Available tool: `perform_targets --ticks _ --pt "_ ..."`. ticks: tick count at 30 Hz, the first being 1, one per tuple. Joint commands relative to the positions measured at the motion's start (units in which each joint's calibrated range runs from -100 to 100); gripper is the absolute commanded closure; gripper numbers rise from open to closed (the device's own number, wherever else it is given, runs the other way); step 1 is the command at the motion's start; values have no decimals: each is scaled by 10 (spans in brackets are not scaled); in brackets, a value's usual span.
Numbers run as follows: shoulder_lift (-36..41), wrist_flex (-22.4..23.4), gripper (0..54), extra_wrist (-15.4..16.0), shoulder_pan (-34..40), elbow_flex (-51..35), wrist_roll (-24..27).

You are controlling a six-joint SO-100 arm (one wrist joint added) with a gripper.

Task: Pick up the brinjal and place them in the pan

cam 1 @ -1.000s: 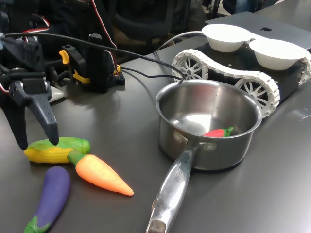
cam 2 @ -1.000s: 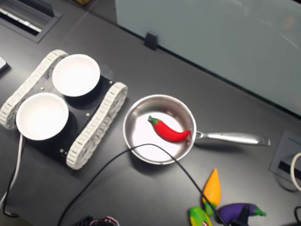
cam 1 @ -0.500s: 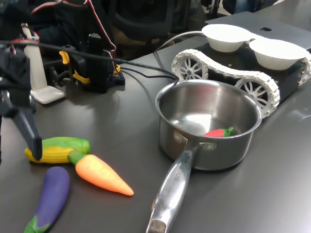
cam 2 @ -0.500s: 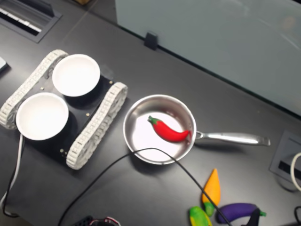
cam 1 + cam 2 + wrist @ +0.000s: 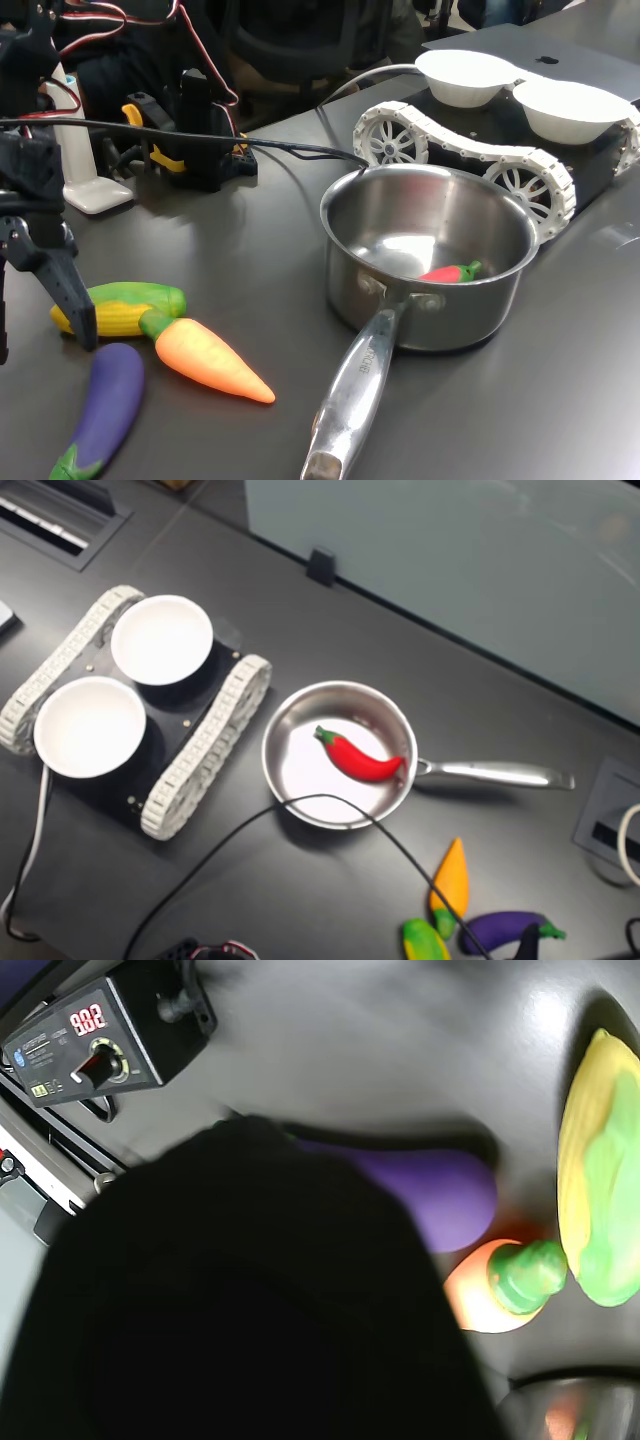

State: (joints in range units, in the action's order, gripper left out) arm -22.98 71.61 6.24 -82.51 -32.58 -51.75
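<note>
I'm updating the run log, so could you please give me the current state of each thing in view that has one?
Brinjal: lying on the table, not gripped.
Pan: upright, holding only the red chilli.
Gripper: open, tips in the air above the table.
Carrot: lying on the table, touching the corn.
White bowls: upright, empty.
Power supply display: lit.

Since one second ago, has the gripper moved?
Yes. In the first exterior view the gripper shifted right and lower, off the corn toward the brinjal.
</note>
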Motion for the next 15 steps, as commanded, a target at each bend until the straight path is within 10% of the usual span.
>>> perform_targets --ticks 1,15 --pt "16 6 164 15 9 -12 -1" --pt "-14 59 171 22 28 -25 3"
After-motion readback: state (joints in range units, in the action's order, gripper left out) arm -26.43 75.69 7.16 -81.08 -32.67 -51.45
